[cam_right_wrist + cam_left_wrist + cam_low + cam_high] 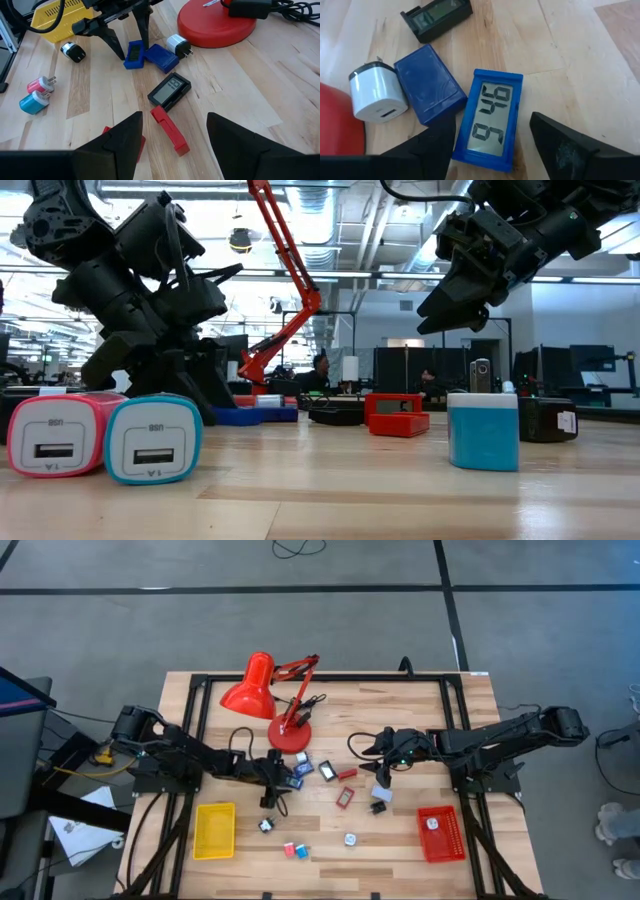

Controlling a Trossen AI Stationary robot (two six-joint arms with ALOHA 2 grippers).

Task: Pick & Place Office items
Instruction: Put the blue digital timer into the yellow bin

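The left gripper (492,137) is low over the wooden worktop (400,700) with its fingers spread wide and empty, straddling the blue digital clock (490,118), which lies flat between them, display up. I'd judge that clock a light, rigid plastic slab, smooth enough to slip, with a display that shouldn't be squeezed; the sensible hold is across its 2 long edges, which is how the fingers already line up. Just beside the gripper, on one flank, lie a blue block (429,90) touching the clock's corner and a white plug adapter (375,96), close enough to be nudged when the fingers close. Further ahead of it sits a black display unit (436,16).

The right gripper (175,145) hangs above the worktop, fingers apart, holding nothing. Directly ahead of it is a red bar (170,129); beyond that is the same black display, and further off the left gripper itself. All these pieces look small, stiff and light, so a narrow pinch on flat sides should do.

Counting from the wrist and low views: 1 blue clock, 1 blue block, 1 white adapter, 1 black display, 1 red bar, 1 pink charger cube (55,435), 1 turquoise charger cube (153,439) touching it, 1 small black plug (73,51). There are also 1 yellow tray (214,830), 1 red tray (441,833) and 1 red desk lamp (268,692). A few more bits lie farther off, too small for me to name.
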